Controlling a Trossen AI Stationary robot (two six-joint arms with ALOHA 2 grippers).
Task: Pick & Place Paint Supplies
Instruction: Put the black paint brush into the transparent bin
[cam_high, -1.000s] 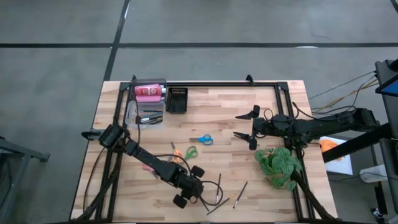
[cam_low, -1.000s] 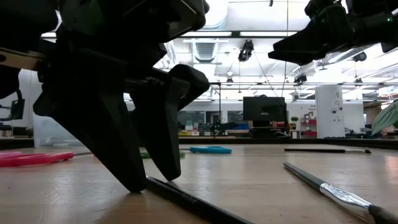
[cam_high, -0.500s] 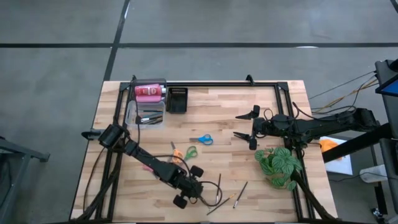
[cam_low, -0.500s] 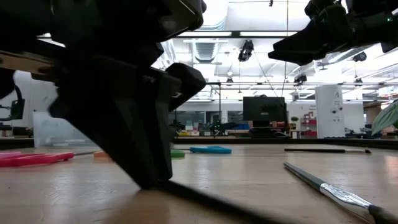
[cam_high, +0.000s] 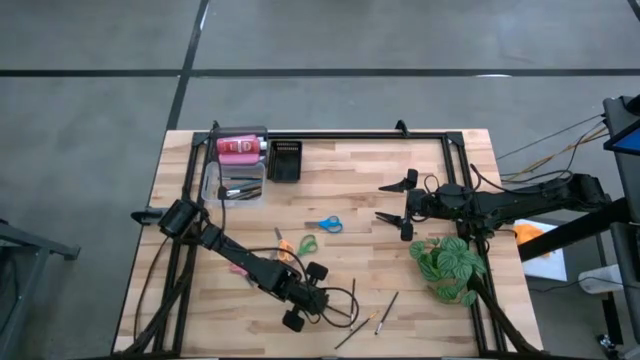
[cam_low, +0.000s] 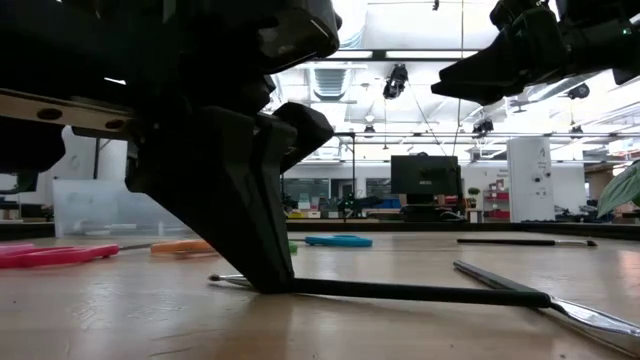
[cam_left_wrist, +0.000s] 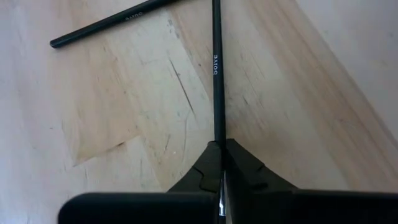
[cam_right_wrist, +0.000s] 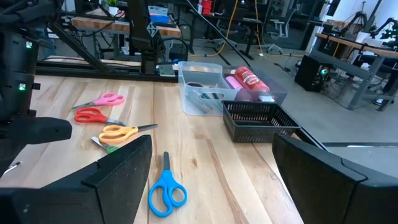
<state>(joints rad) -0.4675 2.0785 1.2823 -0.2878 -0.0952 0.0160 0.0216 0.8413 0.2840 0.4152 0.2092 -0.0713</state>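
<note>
- You see the wooden table (cam_high: 350, 180) with both arms over it; the clear tub (cam_high: 233, 182) with a pink bottle (cam_high: 238, 148) sits at about 11 o'clock, the black tray (cam_high: 284, 160) just beside it.
- The plant (cam_high: 448, 266) stands at about 4 o'clock.
- The right gripper (cam_high: 398, 206) hangs above the table at about 3 o'clock, its fingers wide apart and empty.
- The left gripper (cam_high: 322, 301) is down at about 6 o'clock, fingers pressed together on a thin black brush (cam_left_wrist: 216, 74) that lies flat on the wood.
- A second black brush (cam_left_wrist: 118, 22) lies near it, perhaps touching.
- Blue scissors (cam_high: 325, 223) lie near the centre, orange scissors (cam_right_wrist: 118, 132) beside.
</note>
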